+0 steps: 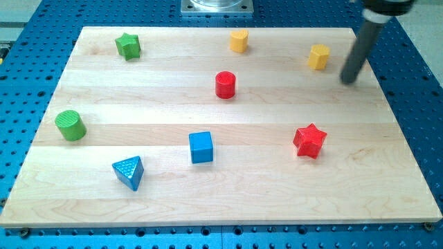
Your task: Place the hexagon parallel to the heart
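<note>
My tip (350,79) stood near the view's top right corner of the wooden counter (228,200), the dark rod rising from it up and out of the view's top edge. I carried no jaws at all, only that straight rod, so there was nothing to spread or press together.

The yellow hexagon (319,57) sat just to the view's left of my tip, close beside it but apart, with a sliver of bare wood between them. The yellow heart (239,41) lay farther toward the view's left along the same top band of the counter, well apart from the hexagon and a little nearer the top edge.

Below the heart stood the red cylinder (225,84), near the middle. The red star (309,140) sat toward the view's lower right, well below my tip. The blue cube (201,146) rested lower centre, with the blue triangle (129,171) to its lower left. The green cylinder (70,125) was at the view's left edge of the counter, and the green star (128,45) near the top left.
</note>
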